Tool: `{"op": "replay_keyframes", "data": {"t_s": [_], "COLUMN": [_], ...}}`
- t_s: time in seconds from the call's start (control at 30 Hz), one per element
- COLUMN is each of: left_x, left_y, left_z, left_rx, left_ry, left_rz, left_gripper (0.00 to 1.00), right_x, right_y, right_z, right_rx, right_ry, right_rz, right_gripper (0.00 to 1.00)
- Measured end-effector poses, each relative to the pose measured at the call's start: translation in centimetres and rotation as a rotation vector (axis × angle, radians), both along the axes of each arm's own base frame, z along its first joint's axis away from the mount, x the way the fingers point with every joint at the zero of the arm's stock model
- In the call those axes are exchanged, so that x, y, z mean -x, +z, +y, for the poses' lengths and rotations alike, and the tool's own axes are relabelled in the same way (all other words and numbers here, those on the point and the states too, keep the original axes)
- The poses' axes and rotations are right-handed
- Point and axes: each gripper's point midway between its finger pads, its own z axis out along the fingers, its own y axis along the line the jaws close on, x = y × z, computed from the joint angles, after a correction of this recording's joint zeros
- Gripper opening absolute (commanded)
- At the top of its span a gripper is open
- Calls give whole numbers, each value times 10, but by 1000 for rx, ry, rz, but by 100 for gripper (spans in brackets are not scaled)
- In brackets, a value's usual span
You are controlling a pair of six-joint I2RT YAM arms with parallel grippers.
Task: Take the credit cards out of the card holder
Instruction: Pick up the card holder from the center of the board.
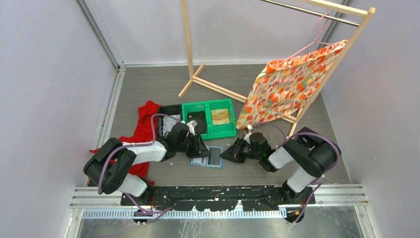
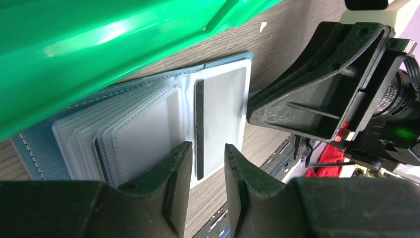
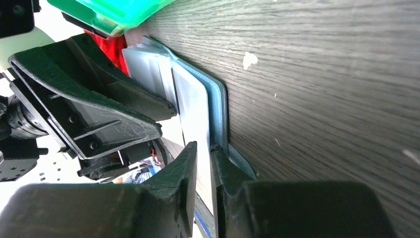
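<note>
"Where's the wallet?"

"The card holder (image 1: 205, 162) lies open near the middle of the table's near edge, just in front of the green bins (image 1: 223, 133), with an arm on each side."

"Has either got hold of it?"

"The left gripper (image 2: 207, 148) has its jaws partly apart over the clear pockets, with nothing I can see between them. The right gripper (image 3: 203, 147) has its jaws nearly together around the edge of the outer leaf. I can't tell whether they pinch it."

"How would you do it?"

"I'd have the left press the pockets flat. The right should take the card's edge alone, not the sleeve, and draw it straight out of the pocket. Otherwise I'd expect the whole holder to drag along."

"What's the count?"

"One holder and two green bins. One grey card (image 2: 225, 114) shows in a pocket. I can't make out a second."
</note>
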Motion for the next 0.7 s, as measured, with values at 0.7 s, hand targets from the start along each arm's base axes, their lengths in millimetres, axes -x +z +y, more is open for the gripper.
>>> {"op": "replay_keyframes", "data": {"t_s": [0.7], "left_x": [5], "left_y": [10], "left_z": [56], "left_rx": [-174], "left_ry": [117], "left_rz": [-30], "left_gripper": [33], "right_x": [-2], "right_y": [4], "right_z": [7], "right_rx": [-46], "right_ry": [10], "right_rz": [-3], "right_gripper": [32]}}
